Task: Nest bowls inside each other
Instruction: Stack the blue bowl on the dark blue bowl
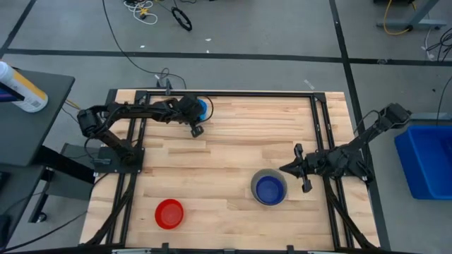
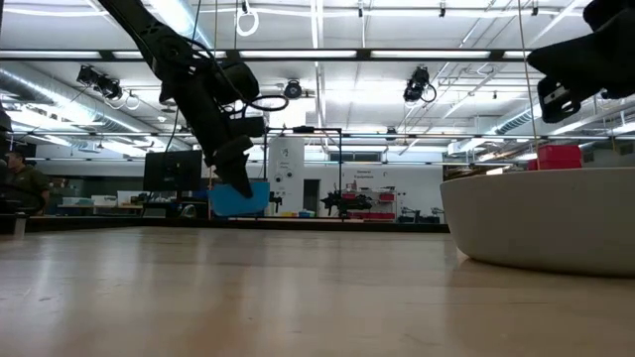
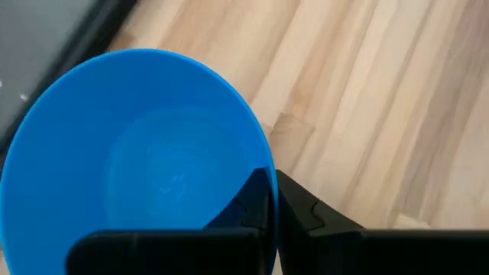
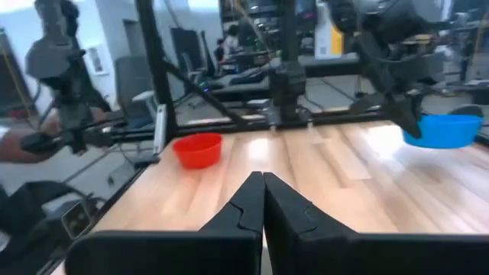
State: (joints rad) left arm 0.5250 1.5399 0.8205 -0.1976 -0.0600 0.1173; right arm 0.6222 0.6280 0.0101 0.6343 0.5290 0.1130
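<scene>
My left gripper [image 1: 195,115] is at the far left of the table, shut on a light blue bowl [image 3: 137,160], which also shows in the low view [image 2: 240,198]. A pale grey bowl [image 1: 258,179] stands right of the middle with a dark blue bowl [image 1: 270,189] sitting inside it. A red bowl [image 1: 169,213] rests on its base near the front edge. My right gripper [image 1: 284,168] is shut and empty. It points level toward the table's left, just above and beside the grey bowl. My left gripper pinches the light blue bowl's rim [image 3: 263,164], one finger [image 3: 244,202] inside the bowl and one outside. The fingers slant down from the table's left side. The bowl hangs tilted at their free ends, a little clear of the table [image 2: 240,210].
Black frame rails [image 1: 321,127] run along the table's left, far and right sides. A blue bin [image 1: 427,159] stands off the table at the right. Bare wood lies between the bowls in the middle [image 1: 240,134]. People and equipment show in the room behind.
</scene>
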